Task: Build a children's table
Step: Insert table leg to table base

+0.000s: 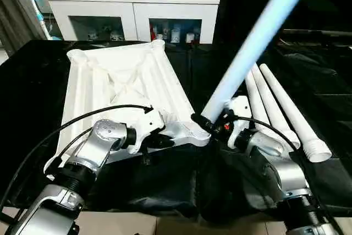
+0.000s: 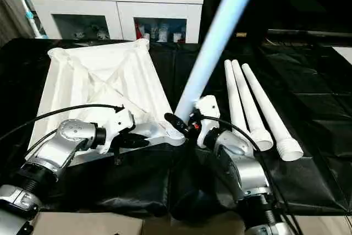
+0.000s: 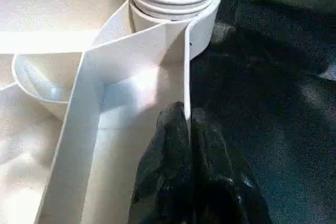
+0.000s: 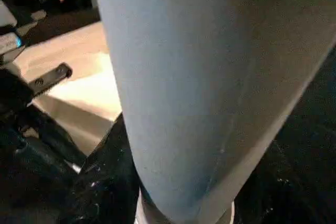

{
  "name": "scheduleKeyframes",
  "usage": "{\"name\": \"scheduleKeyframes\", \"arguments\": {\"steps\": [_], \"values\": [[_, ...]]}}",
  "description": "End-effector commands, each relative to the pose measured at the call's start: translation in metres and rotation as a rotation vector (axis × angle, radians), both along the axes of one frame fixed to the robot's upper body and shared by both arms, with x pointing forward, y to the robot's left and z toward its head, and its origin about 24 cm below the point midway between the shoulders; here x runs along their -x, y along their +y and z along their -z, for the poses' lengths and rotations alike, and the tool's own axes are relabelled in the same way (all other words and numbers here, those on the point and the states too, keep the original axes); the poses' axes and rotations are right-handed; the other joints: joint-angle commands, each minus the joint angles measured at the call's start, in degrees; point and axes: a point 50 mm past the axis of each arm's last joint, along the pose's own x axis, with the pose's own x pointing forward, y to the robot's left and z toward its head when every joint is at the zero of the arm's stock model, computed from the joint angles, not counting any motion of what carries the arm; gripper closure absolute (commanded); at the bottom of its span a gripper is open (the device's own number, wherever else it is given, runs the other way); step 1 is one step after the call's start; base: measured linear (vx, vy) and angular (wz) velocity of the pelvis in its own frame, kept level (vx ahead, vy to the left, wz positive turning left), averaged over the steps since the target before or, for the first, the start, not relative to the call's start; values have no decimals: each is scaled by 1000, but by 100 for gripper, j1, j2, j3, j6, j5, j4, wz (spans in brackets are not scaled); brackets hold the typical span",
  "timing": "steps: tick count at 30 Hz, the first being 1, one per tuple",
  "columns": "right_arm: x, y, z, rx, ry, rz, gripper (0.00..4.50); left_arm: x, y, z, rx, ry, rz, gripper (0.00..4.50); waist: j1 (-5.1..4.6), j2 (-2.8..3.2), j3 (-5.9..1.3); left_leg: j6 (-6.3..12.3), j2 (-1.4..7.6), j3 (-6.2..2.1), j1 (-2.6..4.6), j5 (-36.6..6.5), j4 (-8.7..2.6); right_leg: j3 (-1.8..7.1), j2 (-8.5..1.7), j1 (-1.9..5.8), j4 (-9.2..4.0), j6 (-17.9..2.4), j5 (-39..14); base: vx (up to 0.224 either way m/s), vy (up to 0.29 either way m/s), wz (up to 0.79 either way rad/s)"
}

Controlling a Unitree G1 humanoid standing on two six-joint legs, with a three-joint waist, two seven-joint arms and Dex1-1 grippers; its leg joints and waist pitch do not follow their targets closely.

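- Your left gripper (image 3: 188, 129) sits nearest the lens in its wrist view: the two black fingers (image 3: 163, 156) are pinched tight on the thin upright rim wall of the tabletop (image 1: 129, 81), one finger on each side of the wall.
- Just beyond those fingers you see the near corner socket (image 3: 202, 24), with the ribbed end of a leg (image 1: 258, 37) seated in it.
- Your left arm (image 1: 102, 141) reaches in from the lower left, forearm angled toward the table's near edge and the wrist bent inward so the gripper meets the rim close to that corner.
- Your right gripper (image 1: 212, 122) is clasped around the leg low on its shaft, just above the socket; a black finger (image 1: 199, 120) shows on the side facing the tabletop.
- Your right arm (image 1: 275, 158) rises from the lower right, with the wrist turned toward the corner.
- That held leg slants up and away toward the upper right, out past the picture's top edge.
- Your tabletop lies upside down on the black cloth (image 1: 33, 81), ribs facing up.
- Three spare legs (image 2: 250, 105) lie side by side on the cloth to the right of your right arm, ribbed ends toward you.
- Farther back stands a white cabinet (image 1: 135, 4).
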Motion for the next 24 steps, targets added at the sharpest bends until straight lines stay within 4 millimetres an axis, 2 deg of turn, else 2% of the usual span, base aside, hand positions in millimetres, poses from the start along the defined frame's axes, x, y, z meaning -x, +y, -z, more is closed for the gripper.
{"name": "scheduleKeyframes", "arguments": {"steps": [1, 2, 3, 6, 11, 12, 15, 17, 22, 23, 24], "values": [[9, 0, 21, 86, 128, -58, 264, -5, 8, -3, -20, -29, -53, 450, 33, -62, -298, 206, 434, -170, 47, -1241, -534, 237, -522, 201, -501, -1318, -1060, 0, 0, 0], [9, 1, 21, 102, 134, -78, 264, -5, 8, -3, -20, -29, -53, 450, 34, -81, -299, 215, 439, -167, 48, -1222, -532, 236, -520, 200, -499, -1314, -1046, 0, 0, 0], [10, 1, 22, 106, 156, -93, 264, -5, 8, -3, -21, -29, -53, 450, 40, -63, -297, 219, 440, -166, 48, -1214, -530, 239, -521, 192, -498, -1303, -1049, 0, 0, 0], [5, 3, 20, 104, 180, -99, 264, -4, 8, -2, -23, -28, -52, 450, 41, -97, -302, 245, 437, -168, 48, -1164, -530, 234, -524, 197, -490, -1318, -1016, 0, 0, 0], [-6, 4, 16, 92, 228, -92, 264, -4, 8, -2, -19, -25, -50, 450, 9, -120, -292, 185, 432, -173, 44, -1274, -541, 229, -525, 194, -506, -1294, -1243, 0, 0, 0], [-8, 4, 17, 96, 243, -92, 264, -3, 7, -2, -16, -23, -50, 450, 20, -117, -291, 161, 443, -167, 65, -1309, -537, 236, -528, 167, -517, -1272, -1289, 0, 0, 0], [-9, 3, 21, 120, 274, -96, 264, -3, 7, -2, -14, -20, -50, 450, 7, -114, -290, 82, 447, -178, 67, -1439, -554, 237, -529, 162, -514, -1245, -1345, 0, 0, 0], [-10, 1, 24, 137, 281, -94, 264, -3, 6, -1, -14, -19, -49, 450, -2, -148, -290, 57, 450, -177, 74, -1500, -562, 235, -526, 157, -518, -1248, -1330, 0, 0, 0], [-10, 2, 27, 151, 290, -94, 264, -3, 5, 0, -10, -10, -45, 450, -2, -146, -293, -5, 444, -185, 86, -1663, -566, 243, -534, 150, -539, -1176, -1532, 0, 0, 0], [-10, 3, 28, 153, 290, -94, 264, -2, 5, 0, -13, -7, -43, 450, 1, -122, -296, -11, 445, -189, 84, -1651, -567, 244, -535, 150, -533, -1178, -1513, 0, 0, 0], [-10, 3, 28, 153, 290, -94, 264, -2, 5, 0, -13, -7, -43, 450, -5, -138, -297, -5, 445, -186, 78, -1627, -570, 243, -526, 152, -530, -1179, -1457, 0, 0, 0]]}}
